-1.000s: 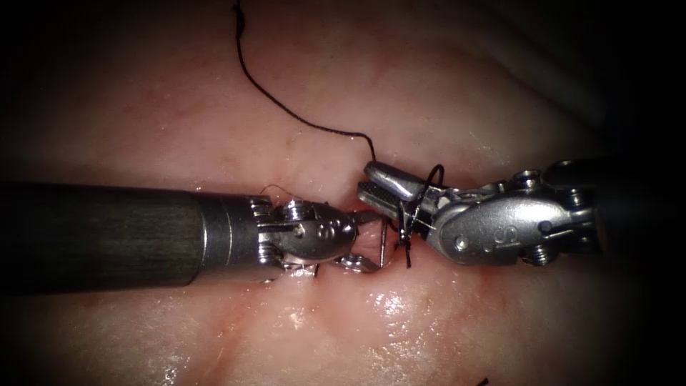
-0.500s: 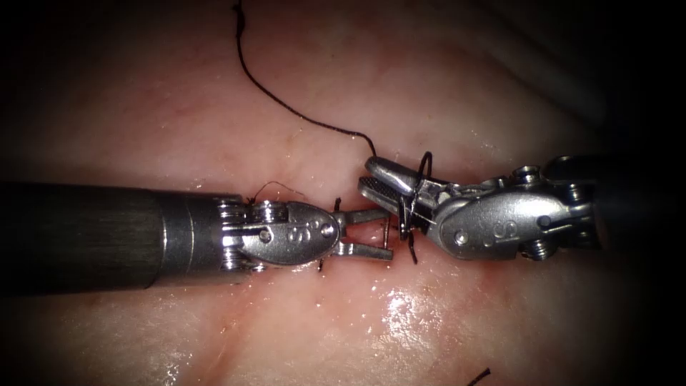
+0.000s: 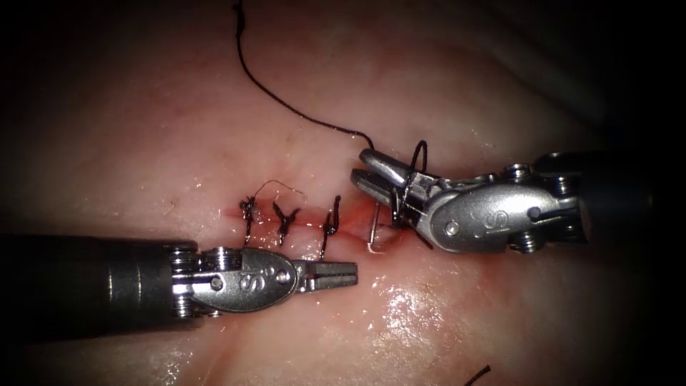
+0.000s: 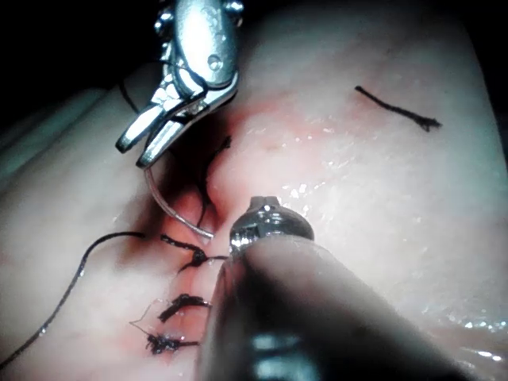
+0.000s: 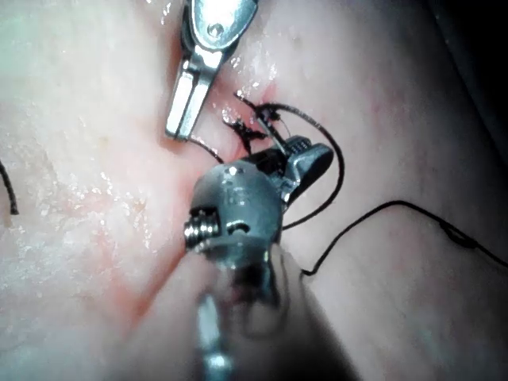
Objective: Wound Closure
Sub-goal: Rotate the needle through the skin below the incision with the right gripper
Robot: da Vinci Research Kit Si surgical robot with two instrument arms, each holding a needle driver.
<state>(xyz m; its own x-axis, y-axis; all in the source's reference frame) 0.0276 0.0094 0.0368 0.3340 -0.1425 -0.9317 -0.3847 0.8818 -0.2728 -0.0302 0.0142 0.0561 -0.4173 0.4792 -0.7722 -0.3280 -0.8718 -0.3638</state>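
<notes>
- The left tool (image 3: 343,274) is lying below the cut (image 3: 307,227) on the tissue (image 3: 443,314), having pulled back down and to the left from the spot at the needle, right of the last stitch, where it was working half a second ago; its jaws are now pressed together and are grasping nothing.
- The right tool (image 3: 364,175) is sitting at the right end of the cut with its jaws parted, and loops of the thread (image 3: 286,107) are wrapping around them near the hinge; whether the jaws are pinching any thread cannot be told.
- The needle (image 3: 373,227) is standing in the tissue just right of the last stitch, a short bright length rising out of the wound edge, free of both tools; the left wrist view is showing its curve (image 4: 171,208) arching out of the tissue beneath the right tool's tips.
- Three dark stitches (image 3: 286,218) are crossing the cut to the left of the needle, with red fluid (image 3: 357,223) along the wound line.
- The thread is trailing from the right tool up and leftward across the tissue.
- A cut end of thread (image 3: 479,374) is lying well below the right tool.
</notes>
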